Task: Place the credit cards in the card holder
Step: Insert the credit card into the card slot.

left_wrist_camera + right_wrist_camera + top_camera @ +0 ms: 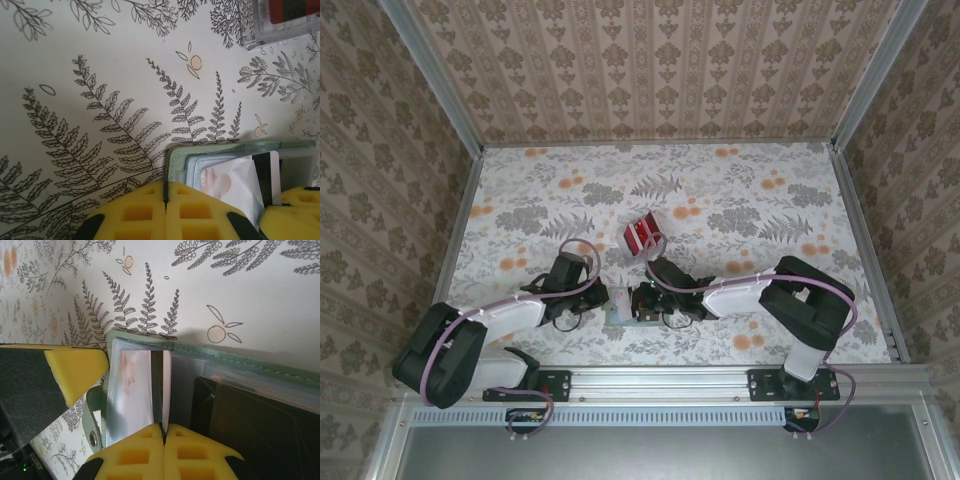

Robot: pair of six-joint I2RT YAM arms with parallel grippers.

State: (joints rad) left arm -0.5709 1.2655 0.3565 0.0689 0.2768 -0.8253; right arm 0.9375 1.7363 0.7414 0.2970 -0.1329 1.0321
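Two grippers meet at the near middle of the table (pixel 750 190); which is which? (Reader)

Top view: the left gripper (pixel 604 298) reaches in from the left and the right gripper (pixel 642 300) from the right, tips close together over the card holder (pixel 619 312). (Legend)

And the state of each? (Reader)

Left wrist view: the left gripper's yellow pads are pressed flat together, clenched, right at a corner of the holder's sage-green rim. Whether that rim is pinched between them cannot be told. Right wrist view: the right gripper is likewise clenched, and a pale card (pixel 166 385) with a dark stripe runs edge-on straight into the seam between its pads, so it grasps that card. (Legend)

Where does that card sit? (Reader)

Over the open holder's pale inside, by the clear pockets. Whether its far edge is in a pocket cannot be told. The holder lies flat on the fern-printed surface, one left finger touching its corner. (Legend)

And the red credit cards (pixel 641 234)? (Reader)

They sit in a clear plastic stand (pixel 280 35) on the table beyond the grippers, apart from the holder (Legend)
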